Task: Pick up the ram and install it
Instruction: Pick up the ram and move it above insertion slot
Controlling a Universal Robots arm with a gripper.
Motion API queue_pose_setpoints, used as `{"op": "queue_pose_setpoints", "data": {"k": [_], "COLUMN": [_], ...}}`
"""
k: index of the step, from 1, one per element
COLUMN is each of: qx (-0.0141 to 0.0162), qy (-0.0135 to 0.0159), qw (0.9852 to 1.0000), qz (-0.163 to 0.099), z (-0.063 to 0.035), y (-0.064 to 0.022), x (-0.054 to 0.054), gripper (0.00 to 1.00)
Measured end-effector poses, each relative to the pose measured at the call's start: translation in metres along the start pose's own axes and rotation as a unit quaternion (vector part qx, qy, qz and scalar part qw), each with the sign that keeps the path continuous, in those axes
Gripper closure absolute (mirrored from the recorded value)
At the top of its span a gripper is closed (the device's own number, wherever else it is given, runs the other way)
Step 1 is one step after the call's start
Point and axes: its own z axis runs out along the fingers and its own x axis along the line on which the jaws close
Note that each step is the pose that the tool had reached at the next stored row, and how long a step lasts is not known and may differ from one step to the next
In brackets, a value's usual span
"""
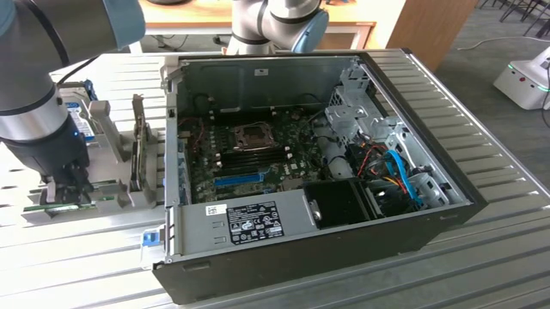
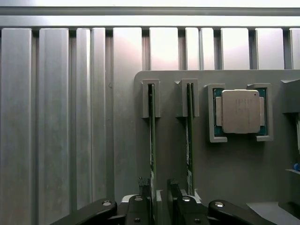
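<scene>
Ram (image 2: 152,136) between parted jaws of gripper (image 2: 159,186), case label (image 1: 254,222) illegible

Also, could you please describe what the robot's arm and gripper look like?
The arm is built of silver-grey tubes with pale blue joint caps, a black cable running alongside and a dark wrist section. The gripper has black fingers dotted with small silver screw heads.
</scene>
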Motion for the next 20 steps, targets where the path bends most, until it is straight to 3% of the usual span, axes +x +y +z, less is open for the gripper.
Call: {"op": "queue_pose_setpoints", "data": {"k": [20], "qx": [-0.0002], "qy": [0.0004], "qw": [1.0], "qz": [-0.009], "z": [0.0026], "y": [-0.0002], "x": [0.002], "gripper": [0.71]}}
